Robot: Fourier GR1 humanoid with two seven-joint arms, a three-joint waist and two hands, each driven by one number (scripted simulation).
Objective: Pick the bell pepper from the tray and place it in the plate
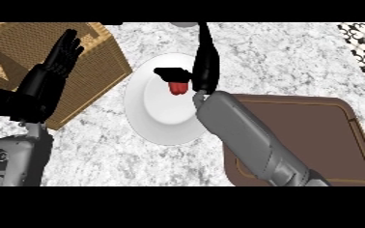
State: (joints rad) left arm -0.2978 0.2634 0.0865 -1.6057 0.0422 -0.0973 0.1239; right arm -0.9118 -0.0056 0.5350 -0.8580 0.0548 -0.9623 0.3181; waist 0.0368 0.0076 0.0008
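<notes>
A small red bell pepper (176,87) is over the middle of the white plate (160,125), at the centre of the counter. My right hand (204,67) reaches over the plate from the right. Its outstretched thumb is over the pepper and hides the pepper's upper part. Whether the pepper touches the plate cannot be told. The dark brown tray (314,125) lies at the right, partly hidden by my right forearm, with nothing visible on it. At the left edge my left hand (53,70) rests open with its fingers up.
A woven brown box or mat (96,65) lies at the back left, under my left hand. A patterned object (354,41) shows at the top right edge. The counter (285,58) is speckled grey stone.
</notes>
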